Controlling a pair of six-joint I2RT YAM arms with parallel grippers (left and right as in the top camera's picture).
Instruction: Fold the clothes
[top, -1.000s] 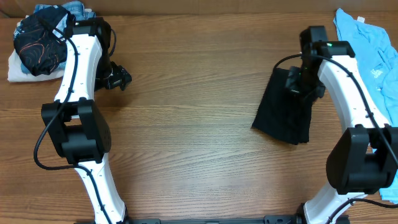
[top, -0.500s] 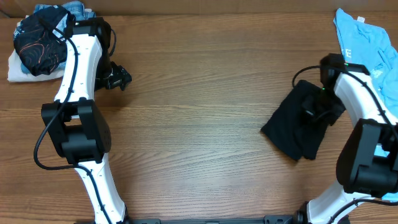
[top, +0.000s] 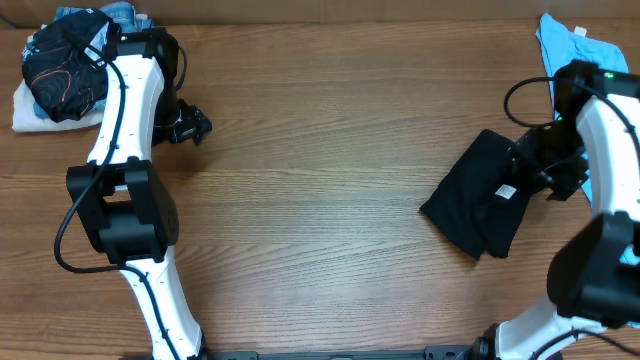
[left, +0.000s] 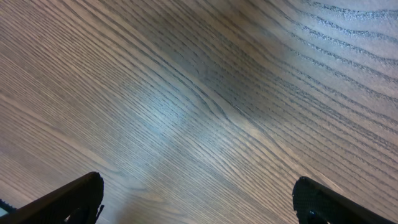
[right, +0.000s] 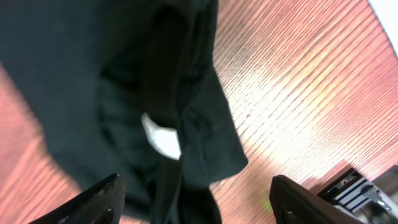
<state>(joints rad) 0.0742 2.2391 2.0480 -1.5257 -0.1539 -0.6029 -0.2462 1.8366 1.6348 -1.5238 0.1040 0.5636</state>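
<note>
At the right side of the table (top: 320, 230), the black T-shirt (top: 478, 205) lies in a folded bundle set askew to the grain, its white neck label (top: 505, 192) facing up. My right gripper (top: 548, 170) hangs over the bundle's far edge. In the wrist view its fingers (right: 102, 198) stand wide apart with nothing between them. The tips are clear of the cloth.

The left gripper (left: 199, 193) is spread just as wide over bare wood, holding nothing, near a heap of dark and pale garments (top: 62, 65) at the far left corner. The light blue T-shirt (top: 562, 40) lies unfolded at the far right corner, well apart from that heap.

As I read it, this is the let-go after the last fold. To do it well I would lift straight up, so no fingertip drags a layer open. Then I would check that the rumpled near edge lies flat before reaching for the blue shirt.
</note>
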